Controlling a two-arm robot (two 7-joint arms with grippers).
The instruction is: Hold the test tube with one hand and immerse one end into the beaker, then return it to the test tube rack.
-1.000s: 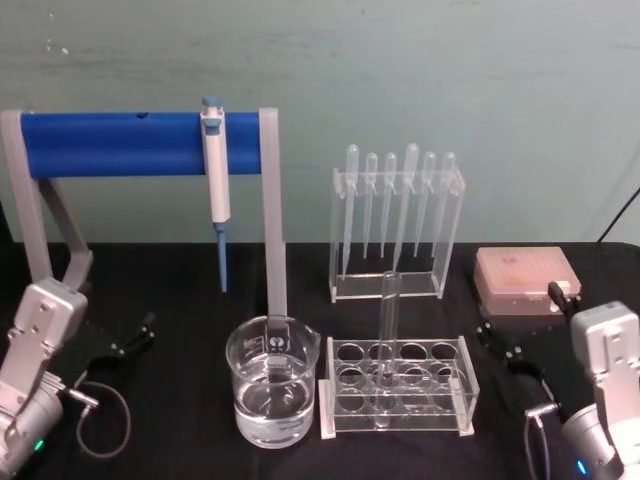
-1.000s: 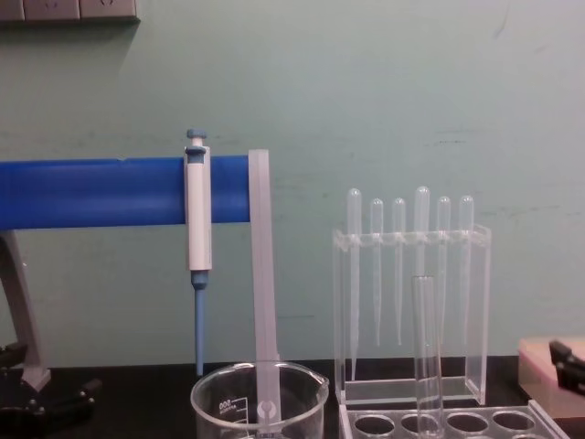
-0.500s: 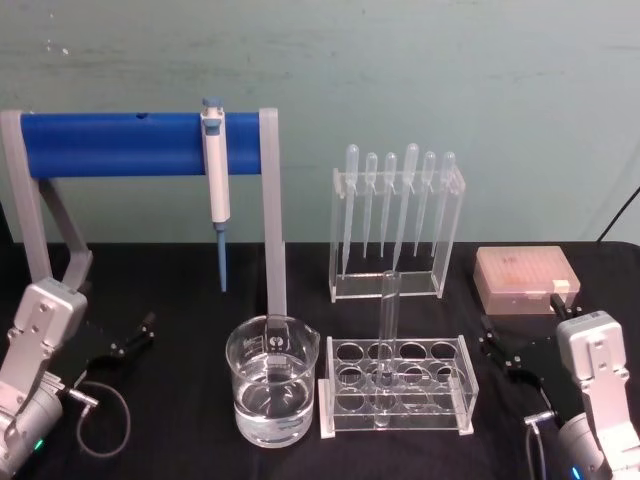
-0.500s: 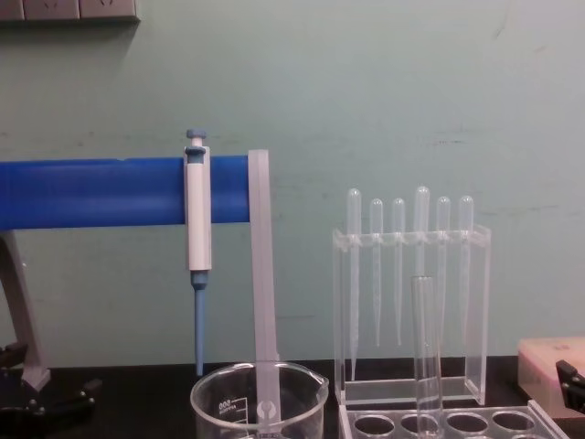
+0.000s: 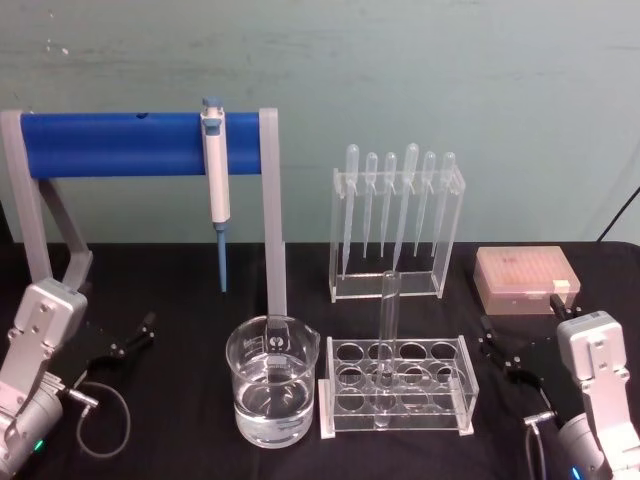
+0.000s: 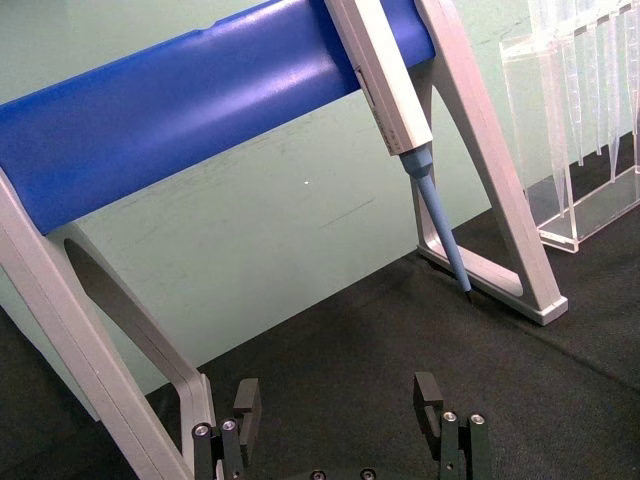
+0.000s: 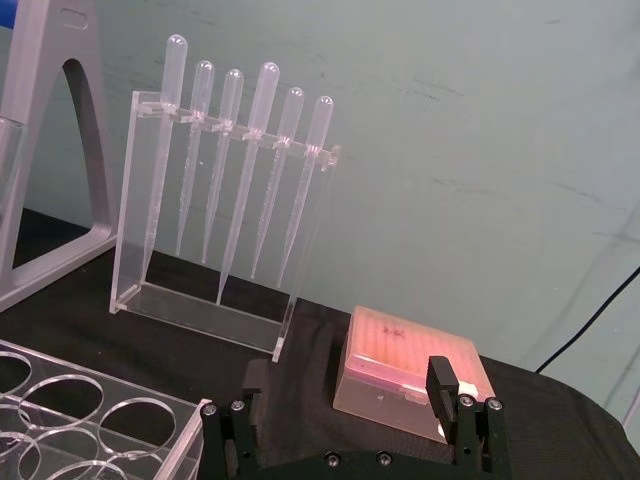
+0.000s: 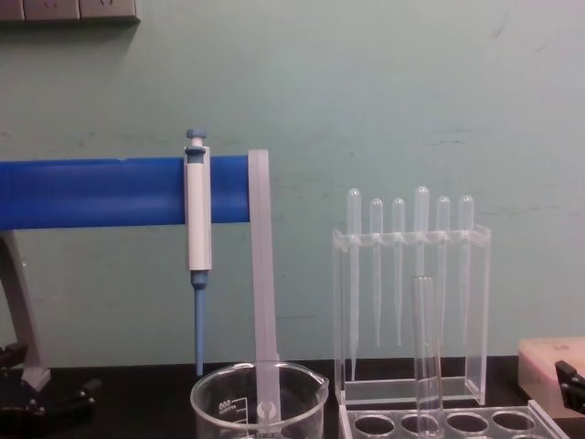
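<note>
The tall clear glass test tube [image 5: 387, 340], upright in its rack at three o'clock of the water-filled glass beaker [image 5: 272, 393], looks slippery and fragile, best gripped near the rim; both black grippers, left [image 6: 342, 420] and right [image 7: 348, 408], gape empty.

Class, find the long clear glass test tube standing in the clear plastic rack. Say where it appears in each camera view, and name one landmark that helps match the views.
Head view: the long clear glass test tube stands upright in the clear plastic rack, right of the wide glass beaker.
Chest view: lower right, in front of the pipette stand.
Right wrist view: a sliver at the left edge.
Left wrist view: not in it.
Shared landmark: the clear stand of plastic pipettes.
</note>
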